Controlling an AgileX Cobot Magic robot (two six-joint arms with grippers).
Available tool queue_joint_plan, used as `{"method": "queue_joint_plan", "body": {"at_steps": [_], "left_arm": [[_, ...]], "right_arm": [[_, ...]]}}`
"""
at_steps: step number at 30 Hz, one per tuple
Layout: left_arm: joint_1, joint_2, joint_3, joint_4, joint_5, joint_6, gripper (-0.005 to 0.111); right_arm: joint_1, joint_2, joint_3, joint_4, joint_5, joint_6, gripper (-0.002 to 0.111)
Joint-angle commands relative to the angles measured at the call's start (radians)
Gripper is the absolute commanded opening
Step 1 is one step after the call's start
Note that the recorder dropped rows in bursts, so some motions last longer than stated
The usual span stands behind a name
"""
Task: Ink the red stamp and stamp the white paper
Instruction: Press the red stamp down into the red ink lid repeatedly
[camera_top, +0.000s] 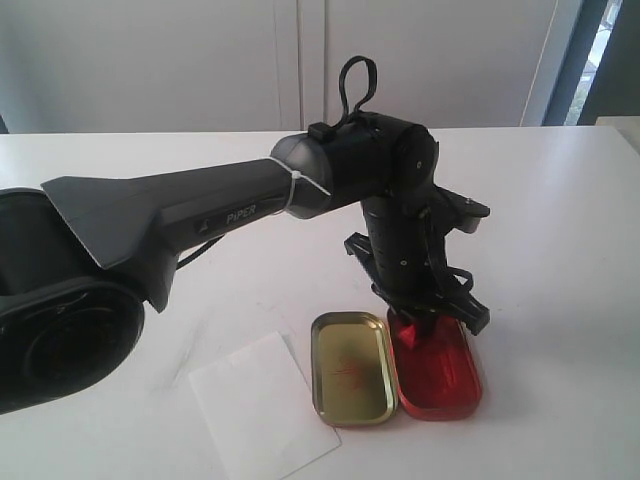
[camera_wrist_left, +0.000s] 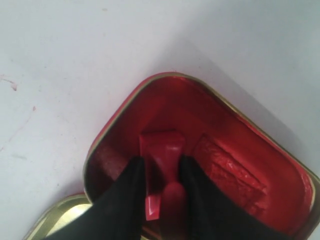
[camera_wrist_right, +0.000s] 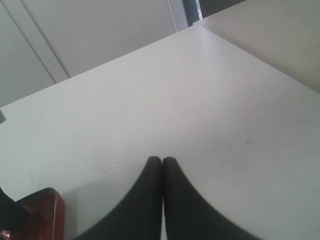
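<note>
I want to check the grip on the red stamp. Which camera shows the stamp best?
The left wrist view: the red stamp is pinched in the left gripper, inside the ink tin. In the exterior view the gripper largely hides it; the right wrist view misses it.

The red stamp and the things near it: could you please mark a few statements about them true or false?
1. The left gripper is closed on the red stamp. True.
2. The red stamp is pressed onto the white paper. False: it is down inside the red ink pad tin, and the paper lies apart from it.
3. The gold lid lies open side up right beside the tin. True.
4. The right gripper holds the white paper. False: its jaws are shut on nothing, above the bare table.
</note>
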Motion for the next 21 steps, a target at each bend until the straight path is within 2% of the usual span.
{"method": "queue_joint_plan", "body": {"at_steps": [1,5,21], "left_arm": [[-0.001,-0.019,-0.048,-0.007,0.045,-0.005,0.000],[-0.001,-0.019,-0.082,-0.007,0.064,-0.005,0.000],[-0.001,-0.019,-0.083,-0.015,0.078,-0.005,0.000]], "right_arm": [[0.004,-0.004,0.005,-0.004,-0.009,0.008,0.000],[0.004,-0.004,0.005,-0.004,-0.009,0.008,0.000],[0.004,-0.004,0.005,-0.004,-0.009,0.008,0.000]]}}
